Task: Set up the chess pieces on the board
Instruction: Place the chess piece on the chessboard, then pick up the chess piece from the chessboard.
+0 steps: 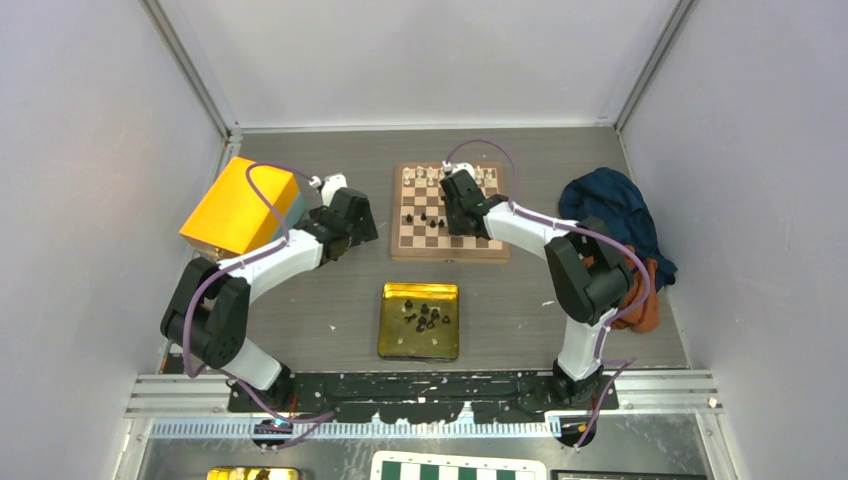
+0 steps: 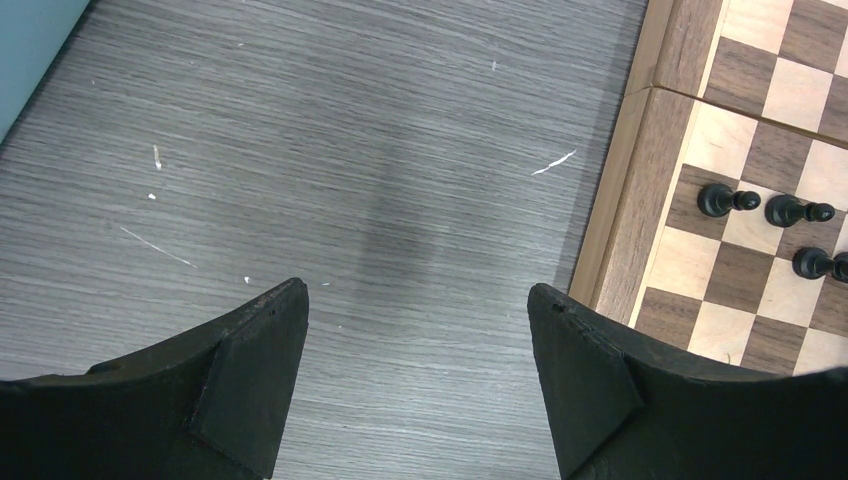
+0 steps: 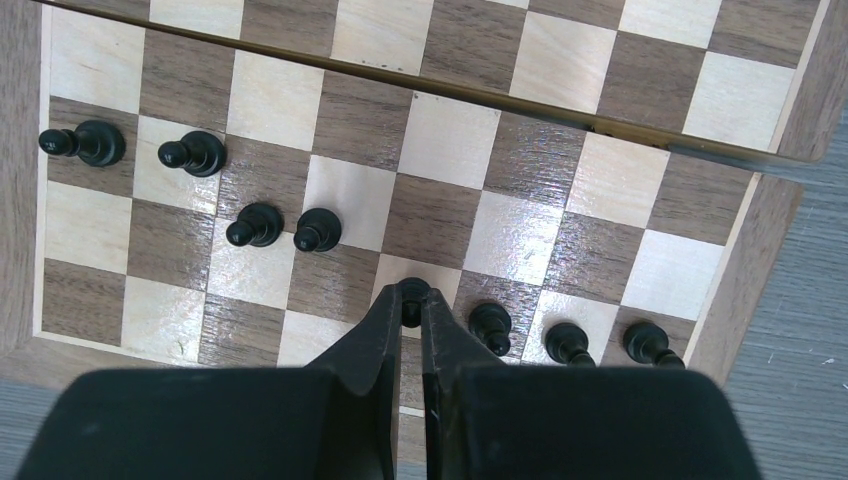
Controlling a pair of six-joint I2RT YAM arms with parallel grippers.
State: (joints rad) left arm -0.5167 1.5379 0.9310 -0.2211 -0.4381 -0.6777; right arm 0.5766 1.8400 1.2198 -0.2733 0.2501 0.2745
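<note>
Black pawn (image 3: 410,297) pinched in our right gripper (image 3: 411,312) stands on the board (image 3: 770,230); we judge release comes next. Left gripper (image 2: 418,295) waits left, fingers spread.

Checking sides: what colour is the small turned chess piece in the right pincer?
Black; the small turned chess piece shows best in the right wrist view.

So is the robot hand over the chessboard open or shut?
Shut. In its wrist view the right gripper is pinched on a black chess piece on the board.
</note>
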